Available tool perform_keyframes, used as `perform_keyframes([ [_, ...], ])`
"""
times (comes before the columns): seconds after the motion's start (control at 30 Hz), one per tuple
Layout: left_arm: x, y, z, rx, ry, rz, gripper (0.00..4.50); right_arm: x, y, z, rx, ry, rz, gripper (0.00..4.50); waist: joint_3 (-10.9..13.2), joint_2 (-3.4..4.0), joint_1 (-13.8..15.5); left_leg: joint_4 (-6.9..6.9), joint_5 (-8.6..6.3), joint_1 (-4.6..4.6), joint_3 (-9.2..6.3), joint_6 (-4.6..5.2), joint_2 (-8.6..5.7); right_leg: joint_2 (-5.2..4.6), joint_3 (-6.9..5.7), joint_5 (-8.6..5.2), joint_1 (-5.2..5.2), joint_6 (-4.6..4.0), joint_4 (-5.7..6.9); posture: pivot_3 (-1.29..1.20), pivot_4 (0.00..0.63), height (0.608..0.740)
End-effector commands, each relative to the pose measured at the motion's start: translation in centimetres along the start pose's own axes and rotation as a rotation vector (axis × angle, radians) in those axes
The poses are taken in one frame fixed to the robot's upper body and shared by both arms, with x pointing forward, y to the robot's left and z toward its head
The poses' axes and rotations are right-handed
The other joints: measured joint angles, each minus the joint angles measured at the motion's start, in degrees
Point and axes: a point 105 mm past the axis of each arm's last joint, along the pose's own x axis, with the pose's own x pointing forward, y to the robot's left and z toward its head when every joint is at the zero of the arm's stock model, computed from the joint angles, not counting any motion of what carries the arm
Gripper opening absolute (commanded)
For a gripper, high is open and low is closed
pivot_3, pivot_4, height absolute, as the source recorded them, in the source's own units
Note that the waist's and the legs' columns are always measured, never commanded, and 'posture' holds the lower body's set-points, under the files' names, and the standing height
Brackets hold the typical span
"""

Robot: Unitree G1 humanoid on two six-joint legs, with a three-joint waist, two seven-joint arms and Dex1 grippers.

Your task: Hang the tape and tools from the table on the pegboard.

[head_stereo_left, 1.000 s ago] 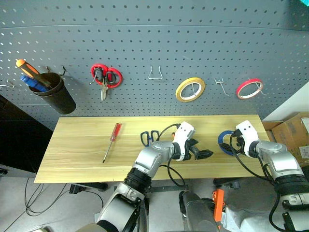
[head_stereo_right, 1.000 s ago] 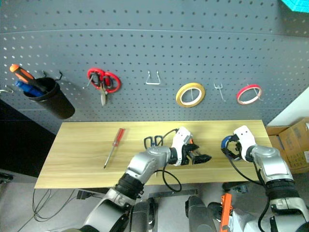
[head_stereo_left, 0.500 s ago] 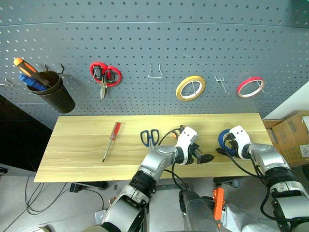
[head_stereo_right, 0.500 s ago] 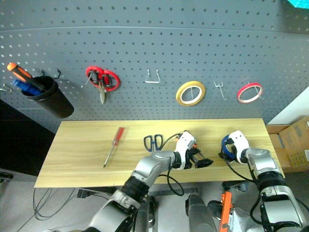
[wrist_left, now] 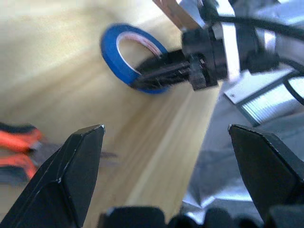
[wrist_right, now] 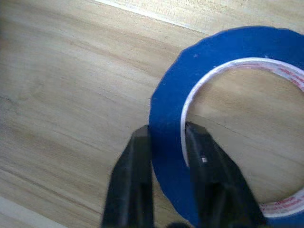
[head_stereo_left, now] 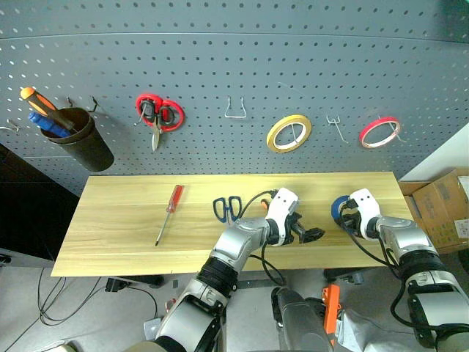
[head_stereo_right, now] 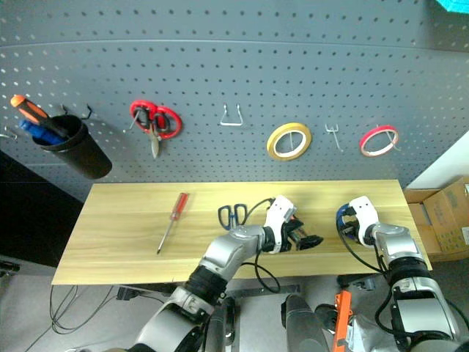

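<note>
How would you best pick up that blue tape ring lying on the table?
Pinch one side of the band, one finger inside the hole and one outside, coming down from above. The blue tape lies flat on the table, so its thin wall is the graspable part. The right tool is shut on the near wall just so.

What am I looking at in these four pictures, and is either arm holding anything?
A two-armed humanoid robot stands at a wooden table below a pegboard. Two pictures come from cameras in its head, looking down; the other two come from cameras on its wrists, looking along the fingers. On the table lie a red-handled screwdriver, blue-handled scissors, orange-handled pliers and a blue tape roll. The right gripper has shut on the tape roll's band, one finger outside the ring and one inside. The left gripper is open and holds nothing.
</note>
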Motion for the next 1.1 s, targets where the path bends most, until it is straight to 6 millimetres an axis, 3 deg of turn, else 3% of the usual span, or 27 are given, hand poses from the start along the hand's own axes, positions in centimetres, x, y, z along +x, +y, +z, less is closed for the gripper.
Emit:
perform_keyframes([
  [0.03,0.3,-0.5,1.8,0.048,-0.064,-0.010,4.50,-0.5,-0.3,-0.3,0.017,-0.014,-0.032,0.52,0.0,0.03,0.0,0.00,0.00,0.00,0.00,0.00,0.00,0.00,0.00,0.00,0.00,0.00,0.00,-0.04,0.264,0.740],
  [0.27,-1.3,-1.5,4.3,0.076,-0.166,-0.056,4.50,-3.5,1.9,0.1,-0.151,-0.139,-0.119,0.52,-0.1,0.21,0.4,-0.03,-0.07,-0.09,-0.04,-0.11,-0.01,-0.03,-0.03,-0.08,-0.06,0.13,-0.01,-0.05,0.227,0.740],
  [0.47,-6.9,-2.4,6.0,0.102,-0.221,-0.128,4.50,-8.7,7.3,4.2,-0.343,-0.436,-0.290,0.52,-0.5,0.68,-0.8,-0.04,-0.07,-0.04,-0.07,-0.19,0.09,0.06,-0.03,-0.11,-0.14,0.17,0.14,-0.09,0.170,0.740],
  [0.67,-11.5,-1.7,7.7,0.124,-0.310,-0.065,4.50,-10.3,11.4,4.8,-0.490,-0.630,-0.342,0.52,-2.8,0.61,-1.3,0.02,0.04,-0.02,-0.08,-0.36,0.02,-0.01,-0.07,-0.10,-0.05,0.16,0.11,-0.08,0.125,0.740],
  [0.83,-12.7,-0.8,8.2,0.110,-0.332,0.010,4.50,-9.8,11.8,5.9,-0.565,-0.731,-0.364,0.52,-5.0,0.00,-1.3,0.06,0.04,0.02,-0.03,-0.33,-0.03,-0.06,-0.04,-0.05,0.03,0.09,0.04,-0.06,0.083,0.740],
  [1.1,-11.9,0.0,10.0,0.125,-0.390,0.061,4.50,-7.8,9.3,10.0,-0.633,-0.844,-0.400,0.52,-6.8,-0.10,-1.3,0.07,0.12,0.73,-0.04,-0.23,0.00,0.02,-0.03,-0.01,0.69,-0.32,0.02,-0.03,0.045,0.740],
])
